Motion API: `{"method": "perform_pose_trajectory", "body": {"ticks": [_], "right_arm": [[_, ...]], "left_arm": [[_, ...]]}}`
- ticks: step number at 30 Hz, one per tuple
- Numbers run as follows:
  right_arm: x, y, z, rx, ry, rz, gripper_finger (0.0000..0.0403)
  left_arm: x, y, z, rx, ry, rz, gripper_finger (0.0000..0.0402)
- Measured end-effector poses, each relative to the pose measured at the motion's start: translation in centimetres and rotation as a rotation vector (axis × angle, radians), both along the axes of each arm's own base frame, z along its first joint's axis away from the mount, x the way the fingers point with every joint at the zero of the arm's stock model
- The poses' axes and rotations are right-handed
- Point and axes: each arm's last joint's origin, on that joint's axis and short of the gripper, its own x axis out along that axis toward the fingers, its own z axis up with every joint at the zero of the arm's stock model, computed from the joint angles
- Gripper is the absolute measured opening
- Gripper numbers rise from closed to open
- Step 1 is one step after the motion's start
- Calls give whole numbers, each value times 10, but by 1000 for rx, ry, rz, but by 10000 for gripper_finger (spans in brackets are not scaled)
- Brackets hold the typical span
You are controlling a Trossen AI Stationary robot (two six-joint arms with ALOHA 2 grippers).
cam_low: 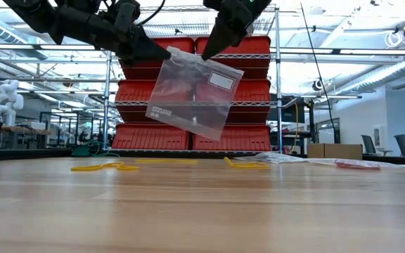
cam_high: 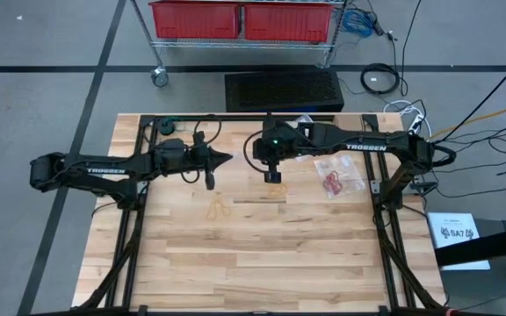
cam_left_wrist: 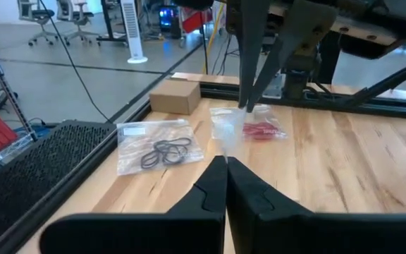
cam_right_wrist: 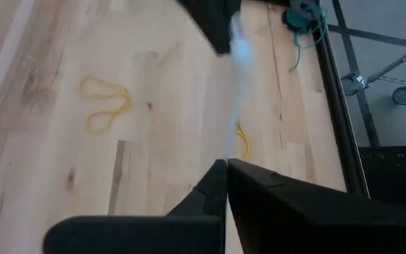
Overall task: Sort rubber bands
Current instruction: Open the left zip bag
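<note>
A clear zip bag (cam_low: 195, 95) with a white label hangs in the air over the table's far middle, and both grippers are shut on it. My left gripper (cam_low: 166, 55) comes in from the table's left. My right gripper (cam_low: 211, 53) slants down from the right. Two yellowish rubber bands lie loose on the wood, one (cam_high: 219, 209) nearer the left gripper and one (cam_high: 277, 189) under the right gripper. A second bag holds red bands (cam_high: 332, 183) and a third holds black bands (cam_left_wrist: 164, 152); both lie flat at the far right. My left gripper pinches the bag's upper corner (cam_low: 164, 62) between its two fingers, which lie almost level, coming from the table's left. The bag hangs below it, clear of the table. My right gripper pinches the bag's top edge (cam_low: 215, 59) a little way along from that corner, slanting down from the right. The bag hangs tilted below the fingers, its lower end free.
A cardboard box (cam_left_wrist: 176, 95) sits in the table's far right corner. A black mat (cam_high: 284, 90) and a wire rack with red bins (cam_high: 244, 19) stand behind the table. The near half of the wooden table (cam_high: 262, 263) is bare wood.
</note>
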Motion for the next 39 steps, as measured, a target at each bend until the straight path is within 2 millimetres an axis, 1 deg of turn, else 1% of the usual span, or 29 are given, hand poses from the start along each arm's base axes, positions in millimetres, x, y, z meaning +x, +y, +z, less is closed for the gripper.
{"method": "perform_pose_trajectory", "body": {"ticks": [4, 9, 12, 15, 17, 20, 25, 30, 34, 39], "right_arm": [[2, 1, 3, 43, -45, 4, 14], [3, 1, 13, 57, -124, -7, 67], [8, 0, 13, 58, -161, -1, 99], [11, -1, 11, 86, -182, 16, 120], [15, -4, 11, 106, -213, 12, 127], [19, -7, 7, 118, -226, 7, 129], [28, -11, -5, 156, -210, 32, 129], [30, -13, -5, 160, -232, 36, 129], [30, -15, -6, 166, -234, 28, 108], [35, -19, -15, 171, -213, 20, 71]], "left_arm": [[0, 0, 0, 4, 2, -1, 3], [0, 0, -1, 4, 12, -4, 2], [0, 0, -1, 6, 13, -6, 2], [0, 0, -1, 6, 13, -6, 1], [0, 0, -1, 6, 14, -6, 1], [0, 0, -1, 2, 12, -6, 1], [0, 0, -1, 2, 12, -6, 1], [0, 0, -1, 1, 12, -7, 0], [0, 0, -1, 2, 8, -6, 0], [0, 0, 0, 3, 4, -6, 0]]}}
